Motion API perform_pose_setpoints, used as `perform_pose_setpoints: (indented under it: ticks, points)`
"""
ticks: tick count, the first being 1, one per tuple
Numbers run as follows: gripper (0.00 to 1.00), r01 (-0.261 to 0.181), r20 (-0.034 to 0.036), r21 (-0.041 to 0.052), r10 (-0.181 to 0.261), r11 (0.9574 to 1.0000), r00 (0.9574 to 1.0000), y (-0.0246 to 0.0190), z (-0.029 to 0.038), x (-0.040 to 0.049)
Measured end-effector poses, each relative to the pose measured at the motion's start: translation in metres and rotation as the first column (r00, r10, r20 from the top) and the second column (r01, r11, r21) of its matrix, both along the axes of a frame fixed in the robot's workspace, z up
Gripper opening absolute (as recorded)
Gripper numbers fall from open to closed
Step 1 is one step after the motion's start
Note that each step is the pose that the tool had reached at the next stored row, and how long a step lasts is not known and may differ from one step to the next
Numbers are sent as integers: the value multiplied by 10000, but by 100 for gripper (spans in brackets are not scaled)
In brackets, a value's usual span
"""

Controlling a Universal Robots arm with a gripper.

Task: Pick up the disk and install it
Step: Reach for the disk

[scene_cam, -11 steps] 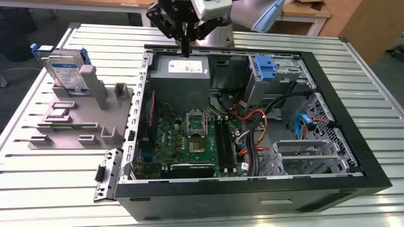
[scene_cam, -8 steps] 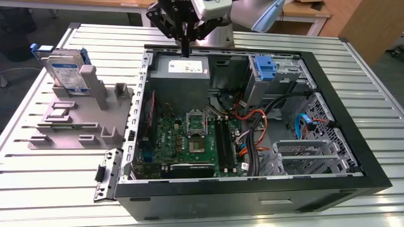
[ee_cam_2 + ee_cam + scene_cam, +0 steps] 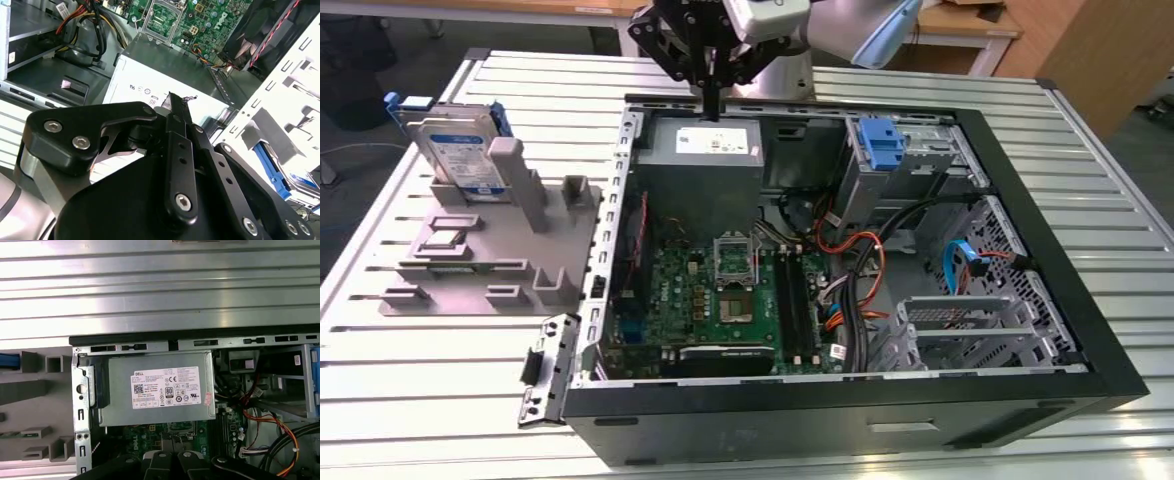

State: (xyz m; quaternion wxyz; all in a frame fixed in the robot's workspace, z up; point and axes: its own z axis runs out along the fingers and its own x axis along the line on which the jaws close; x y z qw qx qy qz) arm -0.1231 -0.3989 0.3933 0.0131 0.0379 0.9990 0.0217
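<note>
**Disk in its rack, gripper over the power supply**

In the exterior view the gripper (image 3: 711, 100) hangs over the far edge of the open computer case (image 3: 1067, 330). Its fingertips point straight down, just above the grey power supply (image 3: 707, 150). We see the two fingers pressed together into one thin black tip with nothing between them. The second wrist view agrees, showing the finger links folded in over the supply's white label.

The disk (image 3: 451, 150) is well apart from the gripper, off to the exterior view's left and outside the case. It stands on edge in a pale grey rack (image 3: 480, 250) that sits on the ribbed metal table (image 3: 400, 400), close beside the case wall. It is upright with a slight lean, and one of the rack's posts covers part of its lower corner. The gripper touches neither the disk nor the rack.

The disk is a flat, silver-grey rectangular slab whose broad face carries a white-and-blue label. Bright blue plastic runs along its edges and sticks out at the top corner and down the side nearest the case. We cannot tell how the plastic is fixed on.

Inside the case, the green motherboard (image 3: 720, 290) lies below the power supply. A second blue plastic carrier (image 3: 881, 145) sits in the drive bay toward the exterior view's right.
</note>
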Motion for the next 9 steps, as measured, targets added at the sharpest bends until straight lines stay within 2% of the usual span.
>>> perform_pose_setpoints:
  ticks: [9]
  points:
    - [10, -1, 0, 0, 1, 10000, 10000, 0, -1, -87]
